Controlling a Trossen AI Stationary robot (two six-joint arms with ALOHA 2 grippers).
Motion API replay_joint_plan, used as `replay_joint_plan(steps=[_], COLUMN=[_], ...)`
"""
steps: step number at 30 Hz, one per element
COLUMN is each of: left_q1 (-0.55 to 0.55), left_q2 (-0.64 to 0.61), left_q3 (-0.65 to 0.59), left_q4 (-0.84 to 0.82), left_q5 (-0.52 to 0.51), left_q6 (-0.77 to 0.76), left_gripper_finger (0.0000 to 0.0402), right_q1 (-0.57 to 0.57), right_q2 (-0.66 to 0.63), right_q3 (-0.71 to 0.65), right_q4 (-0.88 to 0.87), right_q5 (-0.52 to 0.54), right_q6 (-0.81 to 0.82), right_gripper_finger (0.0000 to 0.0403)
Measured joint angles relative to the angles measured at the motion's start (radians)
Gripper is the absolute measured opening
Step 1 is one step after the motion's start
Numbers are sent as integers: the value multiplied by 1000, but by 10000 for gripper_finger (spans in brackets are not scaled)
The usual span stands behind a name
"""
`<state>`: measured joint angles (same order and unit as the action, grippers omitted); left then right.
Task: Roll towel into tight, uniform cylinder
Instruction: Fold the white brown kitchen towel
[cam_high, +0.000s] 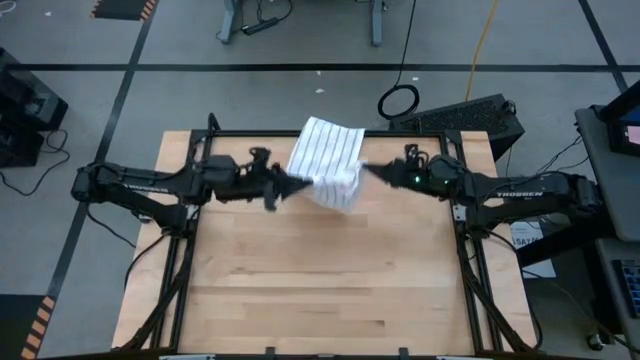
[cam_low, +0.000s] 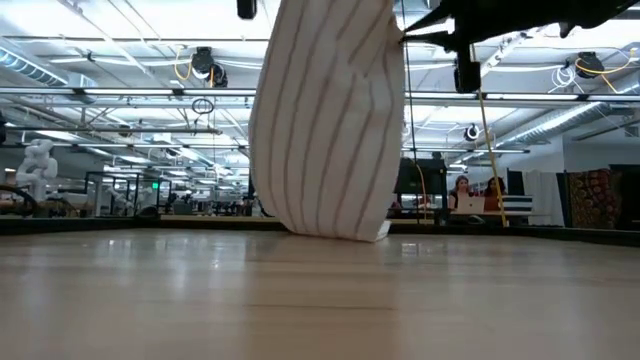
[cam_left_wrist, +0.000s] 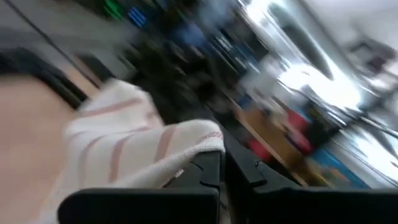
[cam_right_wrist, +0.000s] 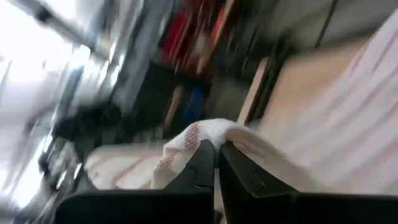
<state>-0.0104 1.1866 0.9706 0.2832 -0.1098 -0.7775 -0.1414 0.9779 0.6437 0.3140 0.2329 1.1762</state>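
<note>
Hands held the white soft cloth towel with thin dark pinstripes (cam_high: 327, 163) between them: the left hand (cam_high: 288, 186) and right hand (cam_high: 372, 173) each pinched shut on an edge, lifting it, probably to spread it flat. Its lower fold touched the pale wooden table (cam_high: 320, 290) near the far edge. Beyond lay a bright workshop hall.

High camera: mounted overhead, facing straight down, covering the whole surface (cam_high: 320, 290) and surrounding floor. Low camera: at surface height, facing level across the surface toward the far room, close to the hanging towel (cam_low: 325, 120). Left wrist camera: looks along the left tool (cam_left_wrist: 222, 171), very near the towel edge pinched there. Right wrist camera: likewise past the right tool (cam_right_wrist: 217, 163). All four views share the towel.
</note>
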Motion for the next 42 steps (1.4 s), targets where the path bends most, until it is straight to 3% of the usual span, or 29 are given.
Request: replay_joint_plan(steps=[3, 6, 9, 13, 19, 24, 30, 37, 42], left_q1=[83, 185, 278, 328, 218, 93, -15, -109, -160], left_q2=[0, 22, 66, 100, 81, 60, 61, 61, 62], left_q3=[0, 0, 0, 0, 0, 0, 0, 0, 0], left_q4=[8, 115, 301, 507, 533, 541, 376, -68, -299], left_q5=[-116, -140, -55, 152, 437, 462, 493, 501, 469], left_q6=[24, 51, 39, -66, -153, -180, -185, -153, -119], left_gripper_finger=[3, 3, 3, 3, 2, 2, 2, 2, 2], right_q1=[-70, -162, -252, -328, -292, -205, -109, 58, 151], right_q2=[0, 16, 47, 78, 79, 73, 66, 77, 108], right_q3=[0, 0, 11, 126, 385, 602, 685, 686, 686], right_q4=[71, 178, 313, 328, 30, -337, -697, -1086, -1252], right_q5=[109, 137, 91, -119, -501, -556, -556, -538, -471], right_q6=[-44, -78, -92, -117, -173, -263, -212, -193, -189], right_gripper_finger=[0, 0, 0, 0, 0, 0, 0, 0, 0])
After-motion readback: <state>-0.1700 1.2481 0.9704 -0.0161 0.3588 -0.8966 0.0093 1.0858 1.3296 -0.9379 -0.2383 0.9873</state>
